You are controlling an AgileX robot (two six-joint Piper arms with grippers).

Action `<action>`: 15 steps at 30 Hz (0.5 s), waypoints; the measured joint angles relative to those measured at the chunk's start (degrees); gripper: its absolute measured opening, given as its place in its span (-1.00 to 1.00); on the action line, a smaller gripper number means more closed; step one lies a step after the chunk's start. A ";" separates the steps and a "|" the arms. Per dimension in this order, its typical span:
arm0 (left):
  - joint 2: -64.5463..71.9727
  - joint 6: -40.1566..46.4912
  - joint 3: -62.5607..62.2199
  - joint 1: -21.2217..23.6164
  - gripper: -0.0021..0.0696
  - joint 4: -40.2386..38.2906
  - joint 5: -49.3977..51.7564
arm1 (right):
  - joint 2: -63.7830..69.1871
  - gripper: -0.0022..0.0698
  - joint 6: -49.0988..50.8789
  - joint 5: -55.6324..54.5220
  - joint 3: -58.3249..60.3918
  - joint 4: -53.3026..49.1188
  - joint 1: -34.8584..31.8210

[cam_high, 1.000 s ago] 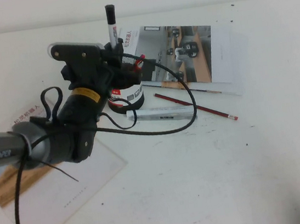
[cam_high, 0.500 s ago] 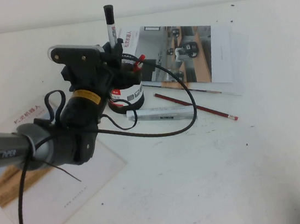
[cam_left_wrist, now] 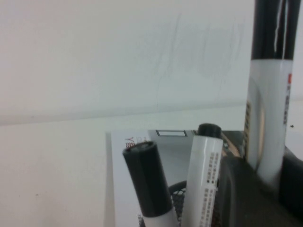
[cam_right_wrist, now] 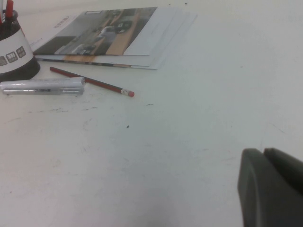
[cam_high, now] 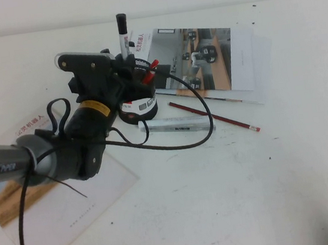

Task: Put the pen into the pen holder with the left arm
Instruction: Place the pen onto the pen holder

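My left gripper (cam_high: pixel 127 59) is shut on the pen (cam_high: pixel 122 36) and holds it upright just above the pen holder (cam_high: pixel 140 105), a black mesh cup with a white label band. The pen's black cap points up and its lower end is hidden behind the gripper. In the left wrist view the pen (cam_left_wrist: pixel 266 99) stands between my dark fingers (cam_left_wrist: pixel 241 189), and two other markers (cam_left_wrist: pixel 147 182) stand in the mesh cup (cam_left_wrist: pixel 178 198) beside it. My right gripper (cam_right_wrist: pixel 272 189) is shut and empty, low over bare table, and is out of the high view.
A pale grey flat bar (cam_high: pixel 176 124) and a thin red pencil (cam_high: pixel 211 116) lie just in front of and to the right of the holder. A brochure (cam_high: pixel 210 62) lies behind them. A card (cam_high: pixel 59 202) lies under my left arm at front left.
My left gripper has come down a little with the pen, so the pen's cap sits lower over the holder. The right arm has not moved.
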 joint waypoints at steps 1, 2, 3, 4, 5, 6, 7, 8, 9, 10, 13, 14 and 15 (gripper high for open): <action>0.00 0.00 0.00 0.00 -0.59 0.23 0.28 | 0.00 -1.00 0.00 0.00 0.00 0.00 0.00; 0.00 0.00 0.00 0.00 -0.54 0.33 0.42 | 0.00 -1.00 0.00 0.00 0.00 0.00 0.00; 0.00 0.00 0.00 0.00 -0.47 0.33 0.55 | 0.00 -1.00 0.00 0.00 0.00 0.00 0.00; 0.00 0.00 0.00 0.00 -0.38 0.35 0.66 | 0.00 -1.00 0.00 0.00 0.00 0.00 0.00; 0.00 0.00 0.00 0.00 -0.28 0.44 0.66 | 0.00 -1.00 0.00 0.00 0.00 0.00 0.00; 0.00 0.00 0.00 0.00 -0.20 0.44 0.76 | 0.00 -1.00 0.00 0.00 0.00 0.00 0.00; -0.25 0.00 0.00 0.00 -0.12 0.44 0.88 | 0.00 -1.00 0.00 0.00 0.00 0.00 0.00; -0.62 0.00 0.00 0.00 -0.05 0.32 1.32 | 0.00 -1.00 0.00 0.00 0.00 0.00 0.00; -1.18 0.00 0.00 0.00 -0.01 0.22 2.06 | 0.00 -1.00 0.00 0.00 0.00 0.00 0.00; -1.90 0.00 0.00 0.00 0.02 0.08 2.96 | 0.00 -1.00 0.00 0.00 0.00 0.00 0.00; -5.03 1.37 0.00 0.00 0.05 -0.17 6.78 | 0.00 -1.00 0.00 0.00 0.00 0.00 0.00; -6.22 1.98 0.00 0.00 0.04 -0.17 8.46 | 0.00 -1.00 0.00 0.00 0.00 0.00 0.00; -7.90 2.82 0.00 0.00 0.02 -0.17 10.95 | 0.00 -1.00 0.00 0.00 0.00 0.00 0.00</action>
